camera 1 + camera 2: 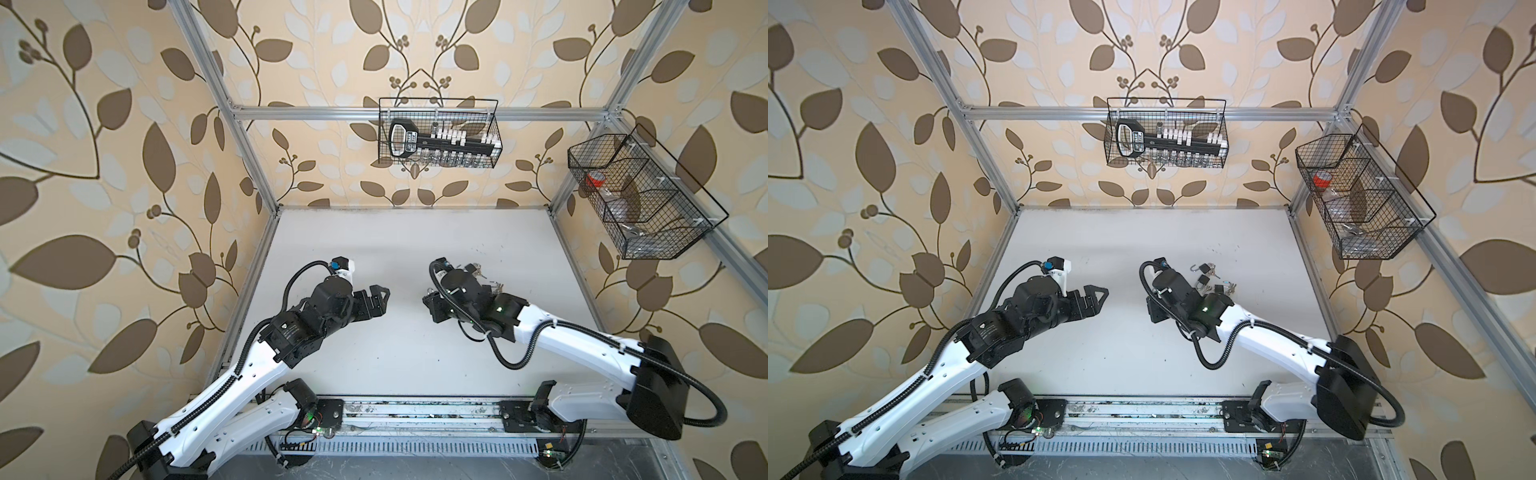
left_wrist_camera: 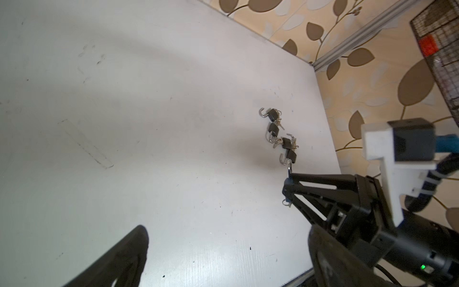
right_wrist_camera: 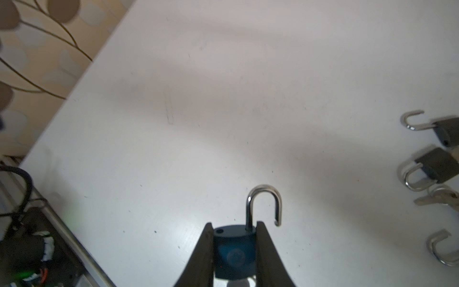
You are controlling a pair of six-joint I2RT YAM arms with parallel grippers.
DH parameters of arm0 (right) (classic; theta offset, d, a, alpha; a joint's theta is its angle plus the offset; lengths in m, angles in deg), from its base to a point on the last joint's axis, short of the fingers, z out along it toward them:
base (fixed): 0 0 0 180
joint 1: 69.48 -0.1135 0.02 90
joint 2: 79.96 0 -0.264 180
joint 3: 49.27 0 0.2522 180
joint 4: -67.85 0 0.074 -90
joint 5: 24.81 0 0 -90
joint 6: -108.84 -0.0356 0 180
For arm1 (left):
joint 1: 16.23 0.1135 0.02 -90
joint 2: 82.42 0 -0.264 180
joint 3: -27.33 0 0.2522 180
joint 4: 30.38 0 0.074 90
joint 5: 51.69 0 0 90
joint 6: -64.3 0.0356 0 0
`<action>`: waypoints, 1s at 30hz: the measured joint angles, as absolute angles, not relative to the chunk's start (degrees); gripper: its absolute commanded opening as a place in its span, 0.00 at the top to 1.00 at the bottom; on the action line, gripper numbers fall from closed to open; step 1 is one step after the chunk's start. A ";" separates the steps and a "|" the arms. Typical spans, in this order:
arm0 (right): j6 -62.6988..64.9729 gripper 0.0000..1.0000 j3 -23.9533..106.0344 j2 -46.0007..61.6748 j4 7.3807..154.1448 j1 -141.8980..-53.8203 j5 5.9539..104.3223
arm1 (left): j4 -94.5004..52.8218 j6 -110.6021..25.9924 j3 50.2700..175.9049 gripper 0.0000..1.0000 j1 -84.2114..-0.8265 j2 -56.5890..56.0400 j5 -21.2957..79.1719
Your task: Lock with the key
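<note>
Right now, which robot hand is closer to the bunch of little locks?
Right. The right gripper, clamping one padlock, sits just beside the bunch of locks; the left gripper hangs open, well away from it.

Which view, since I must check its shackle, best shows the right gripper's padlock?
Right wrist view: the padlock sits close-up, clamped in the right gripper, shackle swung open. The left wrist view shows only a sliver; both top views hide it under the right arm.
</note>
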State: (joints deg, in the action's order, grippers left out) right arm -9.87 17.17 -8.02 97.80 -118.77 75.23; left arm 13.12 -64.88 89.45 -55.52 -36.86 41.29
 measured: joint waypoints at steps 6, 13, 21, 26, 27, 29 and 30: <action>-8.01 1.00 15.34 -15.17 94.78 -117.66 74.67 | 13.47 -58.49 97.93 0.01 -55.52 -33.82 38.60; 1.21 1.00 15.53 -21.05 95.46 -114.16 59.82 | 9.10 -53.64 101.36 0.06 -55.52 -30.87 29.45; 5.69 1.00 19.10 -21.20 96.18 -111.67 37.99 | 1.49 -51.00 101.82 0.20 -55.52 -30.80 16.03; 5.71 1.00 20.71 -21.00 94.78 -111.69 27.83 | -3.43 -51.37 102.14 0.23 -55.52 -30.12 7.92; 5.54 1.00 20.76 -21.00 94.54 -111.69 26.62 | -3.91 -51.41 102.14 0.23 -55.52 -29.97 6.85; 5.08 1.00 20.78 -20.94 93.84 -111.69 24.15 | -5.09 -51.54 102.14 0.24 -55.52 -29.56 4.92; 4.82 1.00 20.80 -20.94 93.62 -111.69 23.26 | -5.53 -51.63 102.14 0.25 -55.52 -29.40 3.98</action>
